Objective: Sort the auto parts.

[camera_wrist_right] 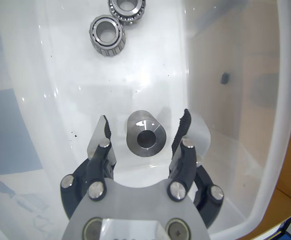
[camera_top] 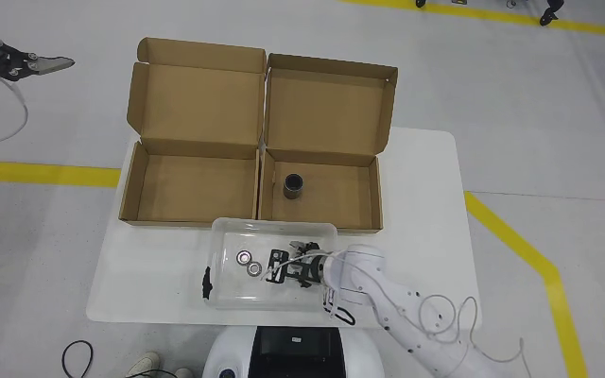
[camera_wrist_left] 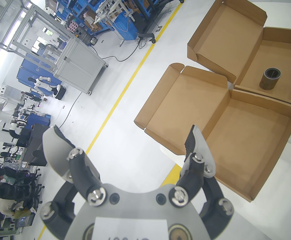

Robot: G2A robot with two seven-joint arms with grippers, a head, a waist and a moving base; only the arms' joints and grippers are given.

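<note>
While R gripper (camera_wrist_right: 145, 114) sits spread round steel sleeve (camera_wrist_right: 146, 138), seemingly untouched, L gripper (camera_wrist_left: 124, 128) gapes.

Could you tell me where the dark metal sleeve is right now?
In the top view, the dark sleeve stands in the right cardboard box, near its left wall, just beyond the clear bin.

Beyond the left end effector (camera_wrist_left: 124, 130): pale floor (camera_wrist_left: 102, 95), a yellow line (camera_wrist_left: 126, 84), a metal-framed enclosure (camera_wrist_left: 77, 59), perhaps blue workbenches (camera_wrist_left: 127, 20) farther off.
</note>
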